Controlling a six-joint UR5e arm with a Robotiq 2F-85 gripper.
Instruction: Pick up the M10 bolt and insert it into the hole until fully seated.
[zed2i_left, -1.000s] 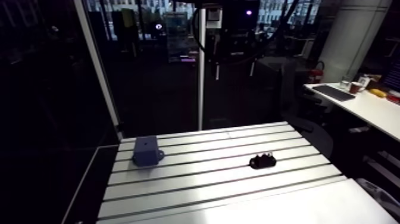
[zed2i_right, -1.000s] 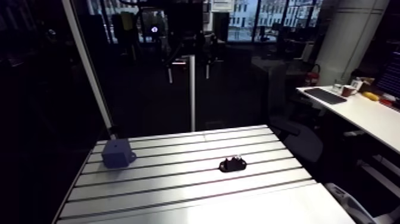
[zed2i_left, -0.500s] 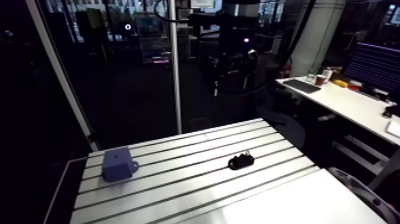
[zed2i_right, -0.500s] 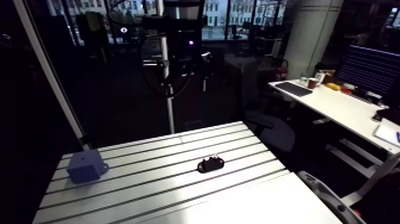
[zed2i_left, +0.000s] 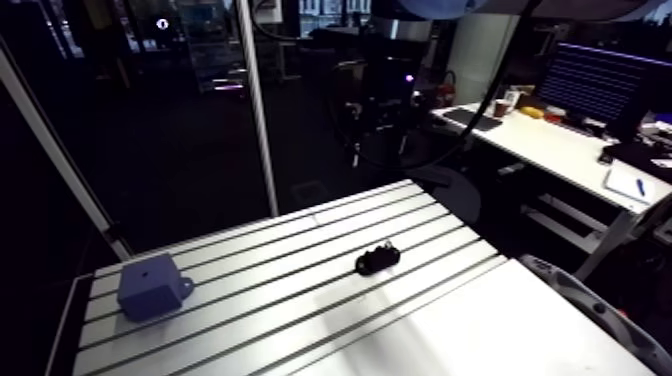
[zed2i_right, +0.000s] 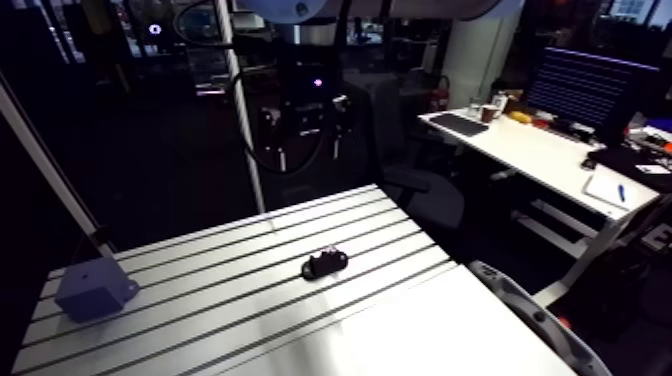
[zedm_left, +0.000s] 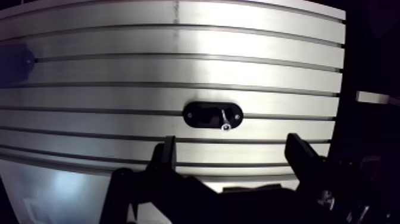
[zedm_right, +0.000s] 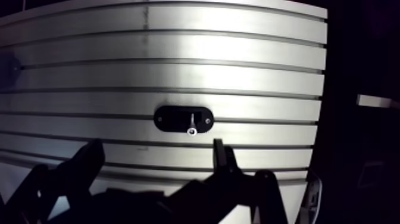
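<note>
We are looking across a slotted aluminium table (zed2i_left: 280, 300). At its left end a blue-grey box-shaped block (zed2i_left: 150, 288) is sitting just inside the left edge, and open slotted surface is running from it toward the middle. Well apart from the block, near the table's middle, a black oval holder (zed2i_left: 377, 259) is lying along the slots. The silvery M10 bolt (zedm_left: 225, 119) is sitting on it, toward one end; we cannot tell whether it is standing upright or leaning. Bare table is lying open on every side of the holder. Further right, a smooth pale panel (zed2i_left: 480, 330) is adjoining the near edge, and the slotted top is ending at a dark drop. We are holding our black two-fingered gripper (zedm_left: 233, 154) high above the table, with the holder ahead of it in the wrist view rather than between the fingers. The fingers (zedm_left: 168, 154) are standing wide apart, gripping nothing and touching nothing.
</note>
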